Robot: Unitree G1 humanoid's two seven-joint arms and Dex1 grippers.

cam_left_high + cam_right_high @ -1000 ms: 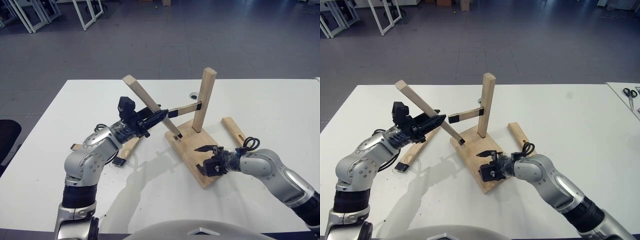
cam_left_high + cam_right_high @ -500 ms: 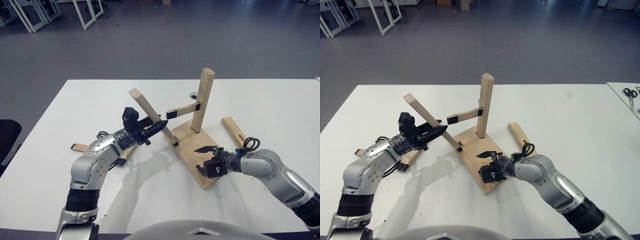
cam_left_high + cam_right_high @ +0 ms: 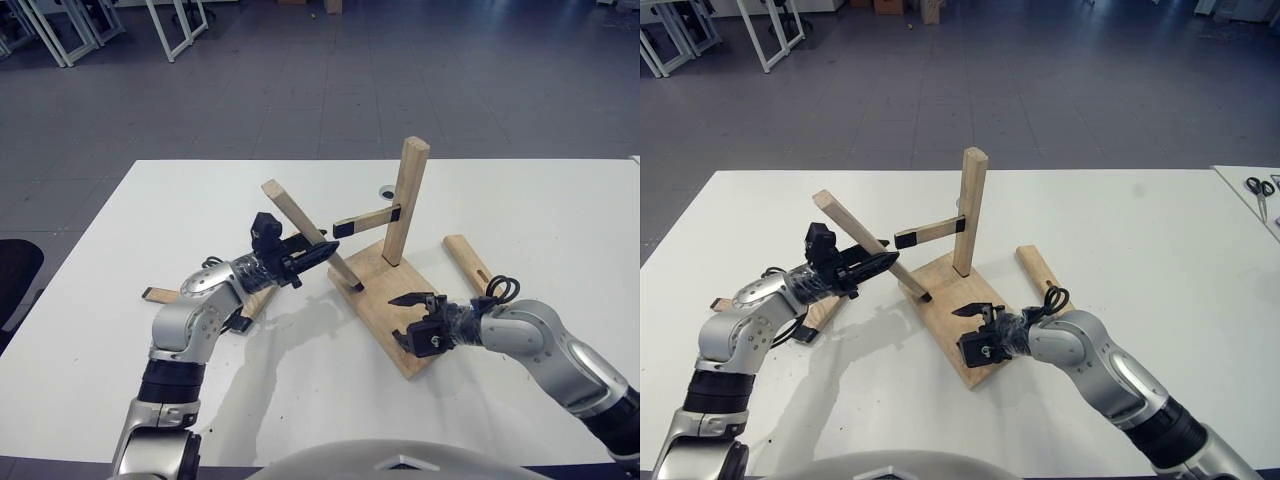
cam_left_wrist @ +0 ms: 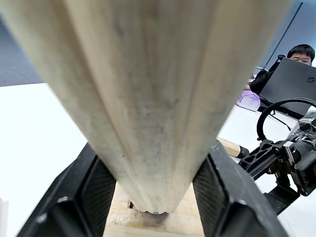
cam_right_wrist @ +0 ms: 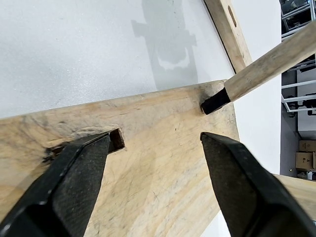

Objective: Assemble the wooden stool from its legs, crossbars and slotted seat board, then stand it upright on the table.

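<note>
The build is in its early part, by the look of it. The slotted seat board [image 3: 378, 292] lies flat on the bench [image 3: 520, 210] with one leg [image 3: 408, 200] standing upright in it and a crossbar [image 3: 365, 220] jutting sideways from that leg. The left gripper [image 3: 315, 250] is clamped on a second leg [image 3: 285, 205], which is steeply tilted with its black tip touching the board's far edge and not seated. The right gripper [image 3: 400, 318] is spread wide and holds nothing, poised over the board's near end, where a slot [image 5: 116, 139] stands empty. A loose piece [image 3: 467, 262] lies just right of the board and more pieces [image 3: 255, 300] lie beneath the left arm. The remaining legs, the crossbars and the final standing-up appear undone.
</note>
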